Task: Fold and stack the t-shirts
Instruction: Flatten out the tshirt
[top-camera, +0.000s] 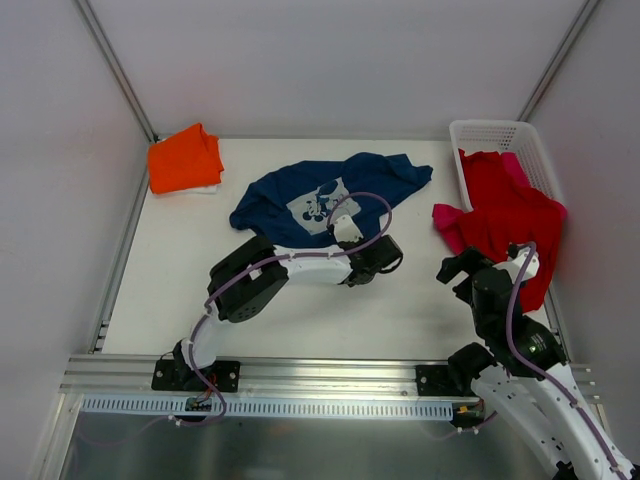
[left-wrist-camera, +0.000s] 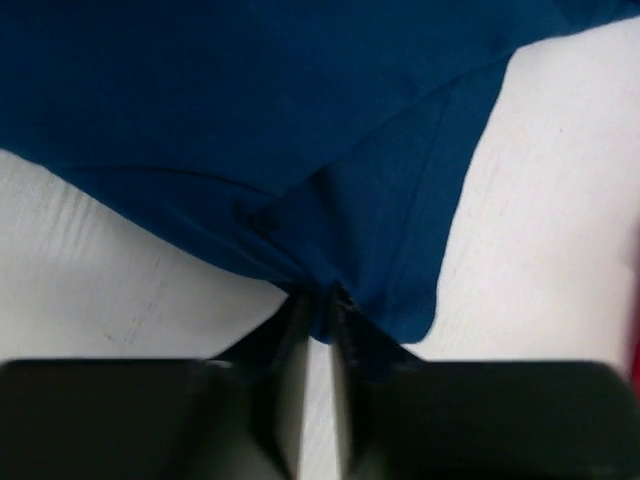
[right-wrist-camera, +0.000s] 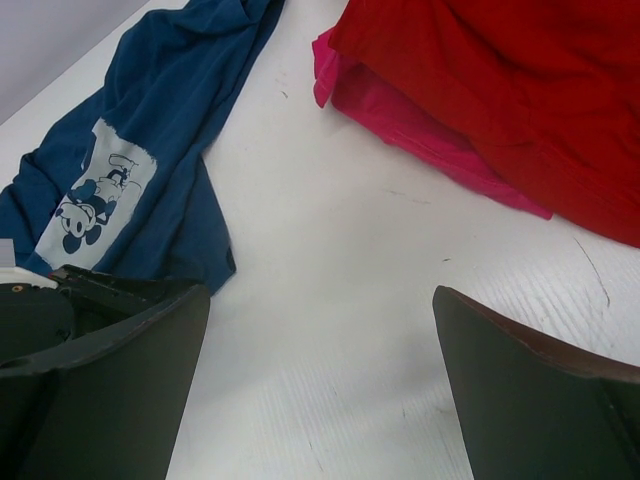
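A navy t-shirt (top-camera: 300, 195) with a pale cartoon-mouse print lies crumpled at the middle back of the table. My left gripper (top-camera: 372, 250) is at its near right edge. In the left wrist view the gripper (left-wrist-camera: 320, 300) is shut on a bunched fold of the navy cloth (left-wrist-camera: 300, 120). A folded orange t-shirt (top-camera: 185, 158) rests at the back left. A red t-shirt (top-camera: 510, 215) and a pink one (top-camera: 447, 215) spill from the basket on the right. My right gripper (top-camera: 462, 268) is open over bare table (right-wrist-camera: 320, 290), near the red shirt (right-wrist-camera: 500, 90) and the pink one (right-wrist-camera: 400, 120).
A white lattice basket (top-camera: 490, 132) stands at the back right, with red cloth hanging over its near side. Metal frame rails run along the table's left and right edges. Bare white table surface (top-camera: 400, 310) lies between the two arms.
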